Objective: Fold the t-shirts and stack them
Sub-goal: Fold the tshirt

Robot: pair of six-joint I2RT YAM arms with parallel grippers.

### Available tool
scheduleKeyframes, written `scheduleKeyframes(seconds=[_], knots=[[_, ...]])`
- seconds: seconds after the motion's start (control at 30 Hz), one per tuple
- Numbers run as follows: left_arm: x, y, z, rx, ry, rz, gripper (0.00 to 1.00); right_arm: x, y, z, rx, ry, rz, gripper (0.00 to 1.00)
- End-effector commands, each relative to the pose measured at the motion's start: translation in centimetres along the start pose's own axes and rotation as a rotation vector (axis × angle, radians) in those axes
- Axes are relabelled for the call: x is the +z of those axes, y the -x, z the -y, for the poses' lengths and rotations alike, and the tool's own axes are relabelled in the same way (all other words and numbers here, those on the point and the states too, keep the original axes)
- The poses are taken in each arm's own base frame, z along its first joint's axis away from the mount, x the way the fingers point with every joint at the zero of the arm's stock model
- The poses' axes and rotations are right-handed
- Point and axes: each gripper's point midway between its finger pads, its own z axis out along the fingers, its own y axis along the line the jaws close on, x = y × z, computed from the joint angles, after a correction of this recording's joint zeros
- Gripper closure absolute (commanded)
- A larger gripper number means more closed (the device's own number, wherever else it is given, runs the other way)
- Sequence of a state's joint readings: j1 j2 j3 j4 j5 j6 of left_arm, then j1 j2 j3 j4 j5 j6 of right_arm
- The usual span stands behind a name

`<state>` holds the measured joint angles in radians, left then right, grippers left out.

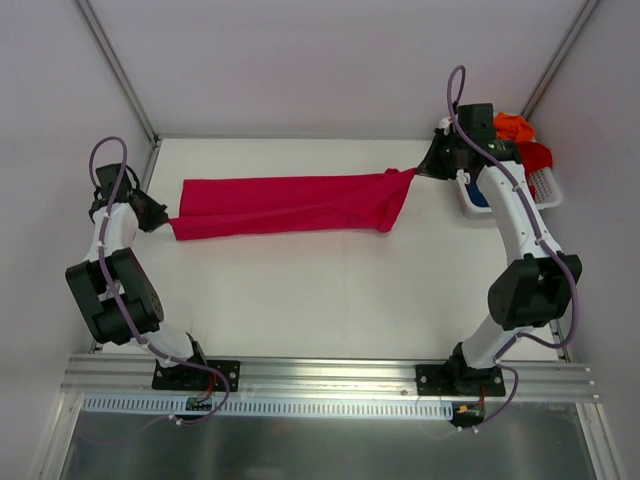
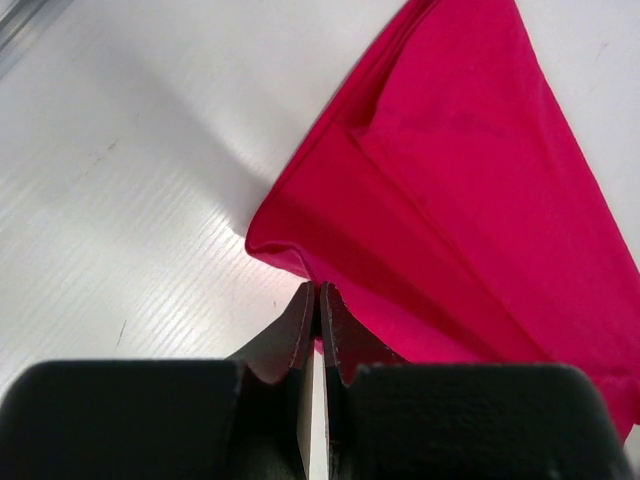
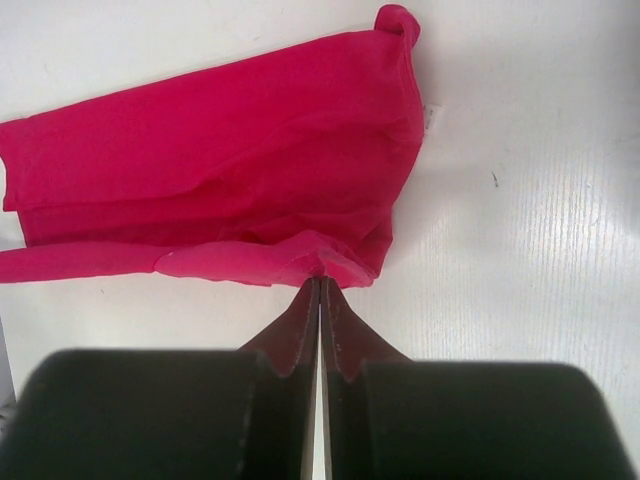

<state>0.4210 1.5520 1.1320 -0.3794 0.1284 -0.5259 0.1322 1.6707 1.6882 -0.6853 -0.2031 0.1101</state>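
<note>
Left arm: I see it bent sharply at the elbow by the table's [image 1: 300,300] left edge, with the forearm reaching away from the base and the wrist turned inward.
Left gripper [image 1: 160,218]: its jaws are pinched together on the left end of the crimson-pink t-shirt [image 1: 290,205]; my wrist view shows the cloth edge caught at the tips [image 2: 318,292].
Right arm: it rises from its base, leans to the far right corner, and the wrist points left.
Right gripper [image 1: 424,168]: clamped on the shirt's right end, a fold nipped between the closed tips [image 3: 320,285].
Shirt: drawn out as a long narrow band across the far part of the table, between both grippers, its right end lifted off the surface.
White basket [image 1: 548,190]: behind the right wrist, holding the orange t-shirt [image 1: 512,126], red t-shirt [image 1: 541,155] and dark blue t-shirt [image 1: 479,195].
</note>
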Motion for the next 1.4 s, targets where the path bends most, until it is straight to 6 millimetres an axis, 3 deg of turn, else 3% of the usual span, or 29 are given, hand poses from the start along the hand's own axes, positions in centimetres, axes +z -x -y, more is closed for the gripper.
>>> scheduleKeyframes(seconds=[0.0,0.1,0.3,0.53,0.63,0.67,0.73,0.87,1.0,1.13,1.17,1.2,1.23,1.27,1.3,1.37], knots=[[0.3,1.3,0.8,0.019,-0.031,0.004,1.00,0.7,0.9,0.5,-0.016,-0.008,0.017,0.99],[0.9,1.5,1.1,0.024,-0.035,-0.006,1.00,1.3,1.2,0.1,-0.014,0.010,0.008,1.00],[2.5,2.5,1.6,0.033,-0.037,-0.017,1.00,4.8,1.3,0.6,-0.009,0.011,-0.037,0.99],[5.0,4.4,2.8,0.056,-0.040,-0.015,1.00,10.1,2.3,1.4,-0.016,0.006,-0.069,0.99],[6.3,4.0,3.4,0.075,-0.037,-0.037,1.00,11.3,3.8,1.0,-0.020,0.018,-0.053,0.99],[6.5,4.1,4.1,0.087,-0.044,-0.034,1.00,12.7,3.3,1.4,-0.014,0.015,-0.077,0.99],[7.5,3.8,4.3,0.088,-0.034,-0.044,1.00,13.5,3.8,1.2,-0.003,0.020,-0.076,0.99],[9.3,3.5,4.4,0.097,-0.010,-0.058,1.00,16.9,2.4,2.1,0.040,0.016,-0.125,0.99],[10.9,3.2,4.1,0.095,0.012,-0.074,1.00,18.6,2.5,2.1,0.050,0.041,-0.110,1.00],[11.2,4.0,4.8,0.109,-0.001,-0.059,1.00,19.2,3.1,2.1,0.032,0.051,-0.088,0.99],[11.2,4.1,5.1,0.112,-0.009,-0.057,0.97,19.2,3.8,1.8,0.027,0.060,-0.072,0.96],[11.1,4.4,5.2,0.116,-0.014,-0.054,0.90,19.3,3.8,1.7,0.029,0.066,-0.076,0.72],[10.9,4.6,5.6,0.127,-0.023,-0.045,0.80,19.1,4.0,1.4,0.034,0.085,-0.080,0.62],[10.6,4.7,5.8,0.133,-0.031,-0.043,0.67,18.4,5.0,0.7,0.027,0.105,-0.058,0.51],[9.5,5.4,6.3,0.140,-0.044,-0.018,0.40,17.9,5.1,0.4,0.027,0.112,-0.064,0.33],[8.1,6.0,6.9,0.166,-0.068,0.005,0.24,15.7,6.5,-1.2,0.013,0.157,-0.031,0.24]])
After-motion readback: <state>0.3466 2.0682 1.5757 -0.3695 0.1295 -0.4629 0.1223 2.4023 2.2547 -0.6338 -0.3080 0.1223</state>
